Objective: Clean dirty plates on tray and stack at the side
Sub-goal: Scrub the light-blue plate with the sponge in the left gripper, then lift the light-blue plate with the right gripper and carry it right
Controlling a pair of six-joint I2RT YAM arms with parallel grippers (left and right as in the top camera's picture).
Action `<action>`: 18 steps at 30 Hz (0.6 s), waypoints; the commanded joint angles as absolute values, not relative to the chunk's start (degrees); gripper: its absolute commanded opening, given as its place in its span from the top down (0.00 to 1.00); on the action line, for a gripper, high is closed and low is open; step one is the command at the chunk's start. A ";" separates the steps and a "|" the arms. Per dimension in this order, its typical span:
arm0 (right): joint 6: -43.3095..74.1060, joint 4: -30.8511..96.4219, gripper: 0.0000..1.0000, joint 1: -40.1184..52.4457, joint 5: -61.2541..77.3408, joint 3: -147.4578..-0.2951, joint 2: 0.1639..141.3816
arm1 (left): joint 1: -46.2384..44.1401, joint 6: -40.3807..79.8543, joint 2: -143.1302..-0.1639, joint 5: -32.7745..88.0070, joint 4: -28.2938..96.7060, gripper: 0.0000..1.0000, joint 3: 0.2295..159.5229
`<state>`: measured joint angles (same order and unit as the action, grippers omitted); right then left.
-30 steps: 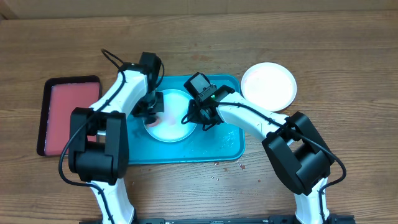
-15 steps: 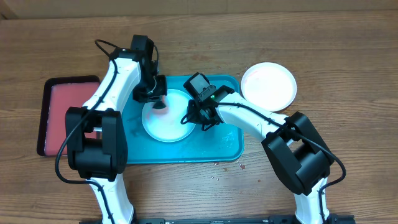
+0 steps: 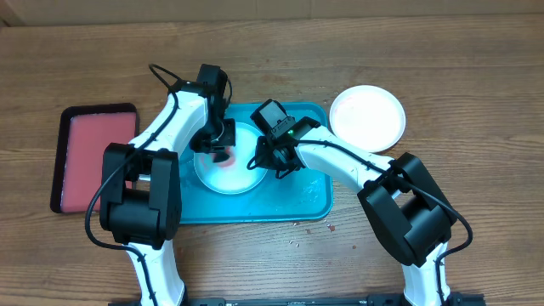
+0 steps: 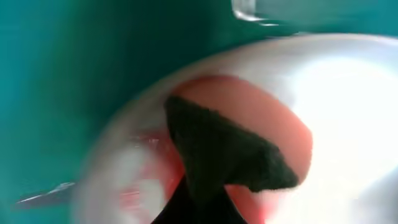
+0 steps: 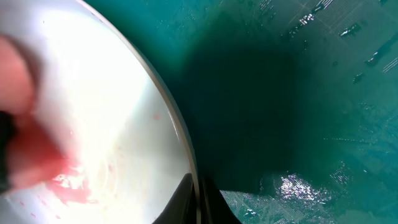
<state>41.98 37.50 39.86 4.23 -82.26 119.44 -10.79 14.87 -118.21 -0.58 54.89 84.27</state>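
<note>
Overhead, teal tray [image 3: 306, 200] sits mid-frame w/ pale plate [image 3: 234, 177] on its left half. A white plate [image 3: 366, 117] lies off-tray at upper right, red tray [image 3: 89, 157] far left. On the pale plate's upper left is the left gripper [image 3: 218, 155]; right gripper [image 3: 272, 163] is at its right rim. Only left wrist cam shows fingertips rubbing a dark scrubber over the plate by red smears [image 4: 134, 196]. Right wrist cam shows fingertips [image 5: 217, 211] pinched on the rim, w/ wet bare tray floor to the right.
</note>
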 commanded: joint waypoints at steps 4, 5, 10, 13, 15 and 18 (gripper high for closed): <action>41.78 38.39 0.96 39.44 2.39 -82.08 119.81 | -9.43 21.30 -118.69 -24.69 59.37 0.96 84.05; 41.78 38.39 0.96 39.44 2.39 -82.08 119.81 | -9.32 21.65 -118.69 -24.67 59.90 0.96 84.42; 41.78 38.41 0.96 39.44 2.39 -82.08 119.81 | -8.91 26.22 -117.75 -24.60 66.30 0.96 89.97; 41.52 38.39 0.96 39.44 2.39 -82.08 119.81 | -8.91 29.12 -115.94 -24.25 69.71 0.96 93.71; 38.59 38.06 0.96 39.44 2.63 -82.11 119.81 | -8.91 29.89 -113.99 -23.51 70.74 0.96 94.96; 33.45 38.26 0.96 39.44 2.59 -82.11 119.81 | -8.56 29.87 -109.86 -22.39 70.72 0.96 95.07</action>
<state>39.51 37.93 40.01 4.67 -82.26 119.48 -8.93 27.07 -116.11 -21.02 70.24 93.01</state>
